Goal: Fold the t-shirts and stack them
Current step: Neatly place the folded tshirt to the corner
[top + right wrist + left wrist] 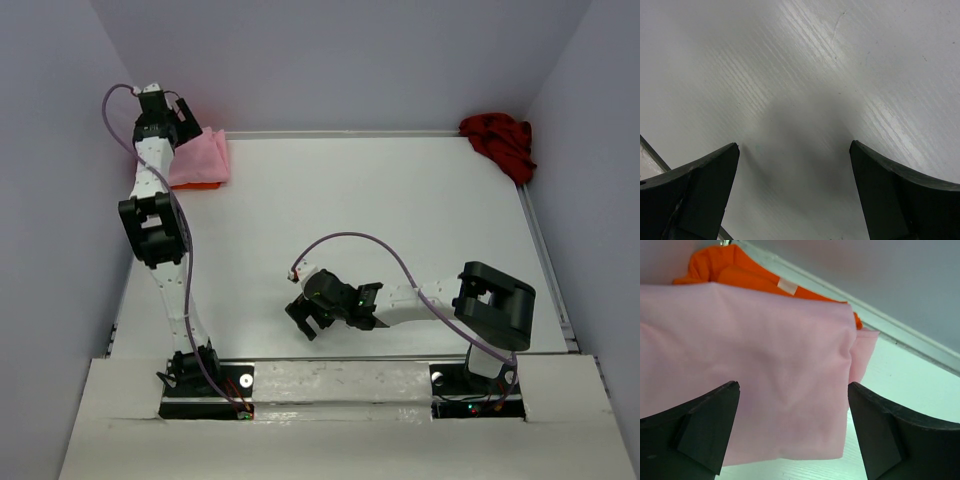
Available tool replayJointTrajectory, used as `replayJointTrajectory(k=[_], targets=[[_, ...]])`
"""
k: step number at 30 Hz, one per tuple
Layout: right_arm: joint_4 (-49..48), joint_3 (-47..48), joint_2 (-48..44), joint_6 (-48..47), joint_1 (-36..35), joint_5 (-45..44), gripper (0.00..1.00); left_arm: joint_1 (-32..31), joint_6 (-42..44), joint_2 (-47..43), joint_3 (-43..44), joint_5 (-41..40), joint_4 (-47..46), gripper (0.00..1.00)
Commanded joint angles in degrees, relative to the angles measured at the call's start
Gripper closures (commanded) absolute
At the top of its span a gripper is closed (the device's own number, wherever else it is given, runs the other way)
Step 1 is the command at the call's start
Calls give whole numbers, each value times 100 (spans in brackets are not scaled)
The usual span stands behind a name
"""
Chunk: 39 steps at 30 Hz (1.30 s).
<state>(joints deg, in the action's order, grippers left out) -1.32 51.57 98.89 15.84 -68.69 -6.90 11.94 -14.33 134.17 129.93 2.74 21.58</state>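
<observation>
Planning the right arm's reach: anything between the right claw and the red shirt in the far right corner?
Nothing visible. Only bare table lies between the open right claw and the crumpled dark red t-shirt. The pink t-shirt sits far left, off that line.

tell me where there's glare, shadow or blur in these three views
Right wrist view: streaky glare across the white table, and a soft dark shadow between the dark fingers. Left wrist view: the pink t-shirt is evenly lit, the orange t-shirt behind it strongly saturated. Top external view: sharp, flat light, faint shadows only.
</observation>
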Motion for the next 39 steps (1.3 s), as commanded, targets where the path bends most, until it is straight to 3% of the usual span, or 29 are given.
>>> replayJointTrajectory(k=[1,15,21,25,28,39], targets=[[-105,2,139,-19,-75,30,3,45,-70,-277,-775,34,-522,1],[-87,-7,157,-2,-75,-93,2,71,79,372,-1163,-151,-621,1],[-70,-7,122,25,-75,-119,1,80,106,250,-1259,-99,-822,1],[-61,-15,104,42,-75,-119,1,97,88,671,-646,-204,-227,1],[-61,-33,78,42,-75,-136,1,97,105,786,-705,-187,-198,1],[-61,-24,60,60,-75,-128,1,80,158,15,-821,-213,-330,1]])
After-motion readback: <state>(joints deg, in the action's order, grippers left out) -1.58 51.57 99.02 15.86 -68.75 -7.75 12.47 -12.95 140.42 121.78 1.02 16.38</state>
